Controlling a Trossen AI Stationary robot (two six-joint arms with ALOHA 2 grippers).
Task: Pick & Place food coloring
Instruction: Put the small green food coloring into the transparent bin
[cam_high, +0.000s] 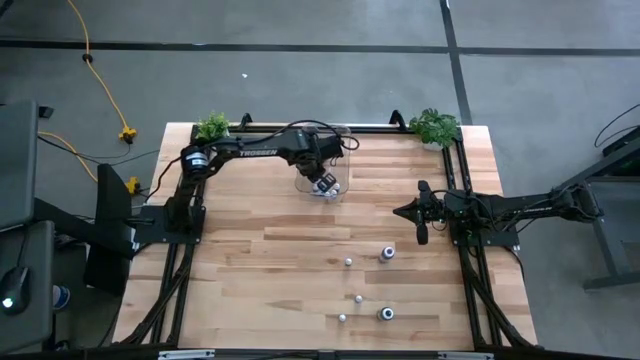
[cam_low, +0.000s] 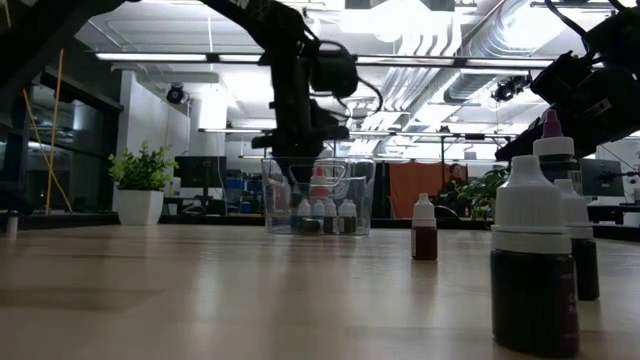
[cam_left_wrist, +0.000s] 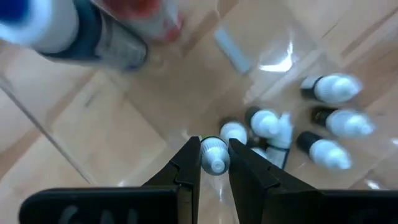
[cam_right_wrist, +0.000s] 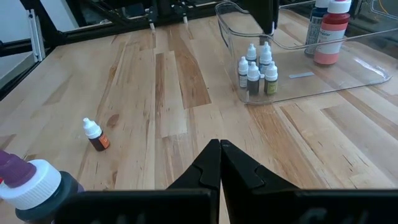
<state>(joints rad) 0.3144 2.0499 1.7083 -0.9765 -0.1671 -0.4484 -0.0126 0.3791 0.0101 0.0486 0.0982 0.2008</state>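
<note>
The tabletop is light wood planking bordered by a black frame. A clear plastic bin sits near its far edge. Two potted plants occupy the far corners. A yellow cable crosses the grey floor.

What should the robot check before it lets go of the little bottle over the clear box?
1. Left gripper holds a little bottle between its jaws: ok.
2. Gripper is over the clear box, not the bare table: ok.
3. Bottles already in the box stand upright in a cluster: not ok, one lies on its side.
4. Free spot right under the held bottle: cannot tell, the other caps sit very close.
5. Right gripper is shut and waits away from the box: ok.
6. All loose bottles off the table: not ok, several remain.
</note>
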